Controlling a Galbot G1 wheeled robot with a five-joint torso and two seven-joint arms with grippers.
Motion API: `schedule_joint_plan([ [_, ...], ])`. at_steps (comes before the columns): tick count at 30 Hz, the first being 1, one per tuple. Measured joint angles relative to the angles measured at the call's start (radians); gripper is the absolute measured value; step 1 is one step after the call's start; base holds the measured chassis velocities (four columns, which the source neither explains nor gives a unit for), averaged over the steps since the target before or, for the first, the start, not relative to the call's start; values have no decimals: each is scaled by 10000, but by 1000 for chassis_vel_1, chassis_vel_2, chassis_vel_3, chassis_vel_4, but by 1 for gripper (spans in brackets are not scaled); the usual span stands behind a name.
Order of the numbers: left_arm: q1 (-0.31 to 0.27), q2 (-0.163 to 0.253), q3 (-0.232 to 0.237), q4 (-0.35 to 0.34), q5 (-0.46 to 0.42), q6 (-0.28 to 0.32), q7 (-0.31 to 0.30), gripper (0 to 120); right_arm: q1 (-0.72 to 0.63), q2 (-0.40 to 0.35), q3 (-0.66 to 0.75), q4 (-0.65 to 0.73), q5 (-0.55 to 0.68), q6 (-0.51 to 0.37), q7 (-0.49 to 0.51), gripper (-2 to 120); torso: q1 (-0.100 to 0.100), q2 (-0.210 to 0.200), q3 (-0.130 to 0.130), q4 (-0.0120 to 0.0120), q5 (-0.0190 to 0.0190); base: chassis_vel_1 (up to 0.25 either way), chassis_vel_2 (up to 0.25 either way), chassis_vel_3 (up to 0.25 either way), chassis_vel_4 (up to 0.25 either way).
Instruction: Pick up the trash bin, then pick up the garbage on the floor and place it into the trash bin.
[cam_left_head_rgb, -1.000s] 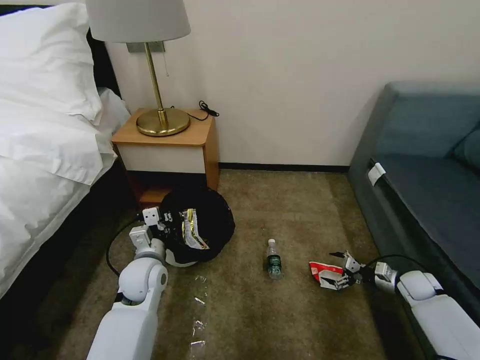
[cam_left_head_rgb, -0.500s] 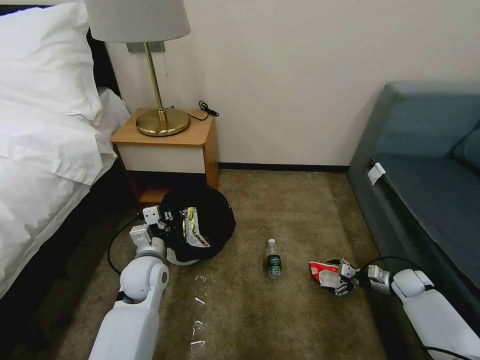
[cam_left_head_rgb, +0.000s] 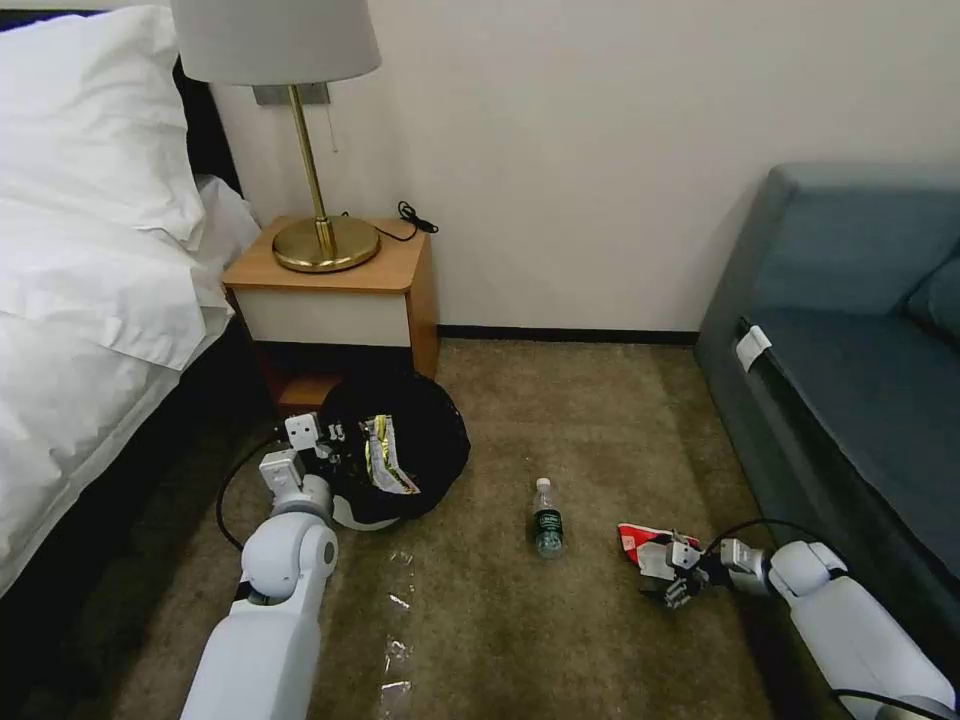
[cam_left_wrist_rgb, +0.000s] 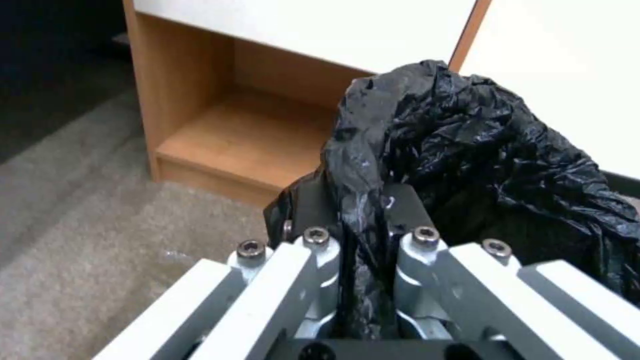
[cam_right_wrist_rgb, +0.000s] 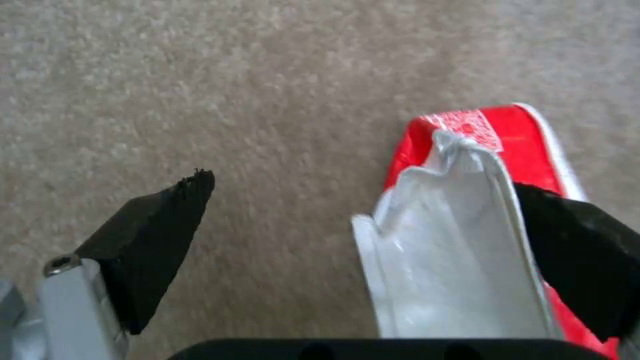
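Right gripper (cam_right_wrist_rgb: 360, 240) down at the carpet, jaws spread around crumpled red-and-white wrapper (cam_right_wrist_rgb: 460, 240), one pad against its far side; left gripper (cam_left_wrist_rgb: 360, 240) clamped on black-lined round white trash bin (cam_left_head_rgb: 395, 450); clear plastic bottle (cam_left_head_rgb: 547, 518) between them.

Two glossy white rounded arms enter lower left and lower right, each trailing a black cable; silver, hex-screwed linkages carry black pads on the left end effector (cam_left_wrist_rgb: 363, 220) and right end effector (cam_right_wrist_rgb: 373, 225).

Soft even indoor light, faint shadows, wrist close-ups slightly blurred
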Motion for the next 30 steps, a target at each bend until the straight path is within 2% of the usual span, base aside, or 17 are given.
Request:
schedule_joint_plan([
  [10,-58,20,-7,179,-2,-70,53,5,329,370,26,-613,-138,101,433,100,0,-1,0,2,1,0,0,0,0],
  [13,-69,30,-1,176,-2,-70,53,5,355,441,71,-783,-1,161,643,93,0,0,0,2,0,0,0,0,0],
  [19,-85,35,15,107,5,-46,38,5,257,379,165,-785,244,202,732,67,0,0,-1,1,2,0,0,0,0],
  [22,-85,33,16,96,9,-41,35,5,238,341,178,-762,274,202,732,62,0,0,-1,2,0,0,0,0,0],
  [25,-78,33,16,66,17,-30,22,5,152,187,251,-668,390,204,726,45,0,0,-1,2,0,0,0,0,0],
  [29,-78,34,16,46,20,-27,18,5,95,135,271,-623,430,204,720,38,0,0,-1,2,1,0,0,0,0],
  [30,-79,32,16,39,21,-25,17,5,11,77,322,-562,473,204,713,29,0,0,-1,2,1,0,0,0,0],
])
